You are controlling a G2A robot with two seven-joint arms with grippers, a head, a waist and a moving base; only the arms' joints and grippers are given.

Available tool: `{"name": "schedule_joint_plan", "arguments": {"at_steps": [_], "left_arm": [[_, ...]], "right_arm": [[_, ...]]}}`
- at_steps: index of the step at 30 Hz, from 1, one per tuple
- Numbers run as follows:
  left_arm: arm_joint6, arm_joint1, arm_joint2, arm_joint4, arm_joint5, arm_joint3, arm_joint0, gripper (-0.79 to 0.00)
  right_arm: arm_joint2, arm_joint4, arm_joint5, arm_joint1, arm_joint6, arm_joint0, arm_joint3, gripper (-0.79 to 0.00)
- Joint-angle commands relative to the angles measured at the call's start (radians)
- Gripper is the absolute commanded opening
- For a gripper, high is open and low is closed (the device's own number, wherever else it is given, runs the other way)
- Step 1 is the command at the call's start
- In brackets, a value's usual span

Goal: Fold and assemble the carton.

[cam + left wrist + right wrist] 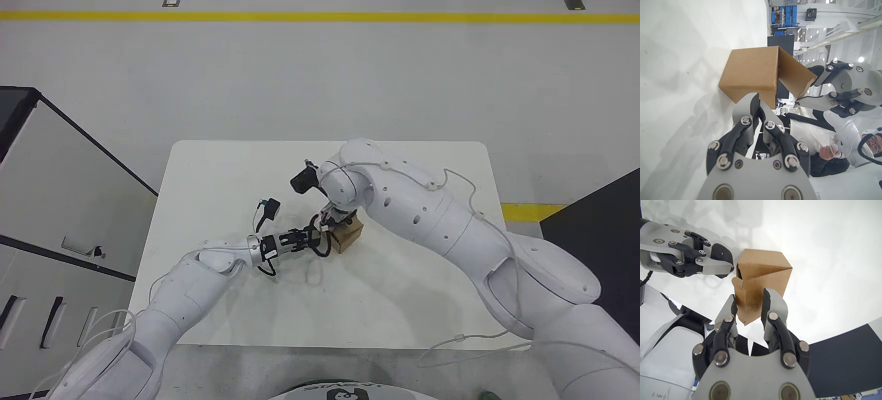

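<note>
Folding the flap in well, we judge, means swinging it about its crease while the box body is braced, rather than dragging the whole box along. The brown cardboard carton point(749, 70) stands on the white desk point(420, 300), between our two hands. Our right hand point(749, 303) is closing on the free end of the carton's long flap point(793, 70), which juts out from the carton's open side. Our left hand point(757, 98) has its fingers pressed together, tips against the carton's corner just beside the flap's hinge; we cannot tell whether any card sits between them. We would brace that corner firmly, turn the flap slowly toward the opening, and watch its creased tip so that it tucks inside without buckling
</note>
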Motion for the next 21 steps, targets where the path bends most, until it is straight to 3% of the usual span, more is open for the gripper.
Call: {"name": "schedule_joint_plan", "arguments": {"at_steps": [1,3,5,21], "left_arm": [[0.000,0.000,0.000,0.000,0.000,0.000,0.000,-0.785],[0.000,0.000,0.000,0.000,0.000,0.000,0.000,-0.785],[0.000,0.000,0.000,0.000,0.000,0.000,0.000,-0.785],[0.000,0.000,0.000,0.000,0.000,0.000,0.000,-0.785]], "right_arm": [[-0.002,-0.009,0.002,-0.003,0.002,-0.001,0.001,-0.554],[-0.004,-0.015,0.002,-0.007,0.003,-0.002,0.005,-0.656],[-0.003,-0.018,0.003,-0.011,0.003,-0.004,0.011,-0.699],[-0.002,-0.033,-0.019,-0.046,-0.008,-0.015,0.079,-0.739]]}}
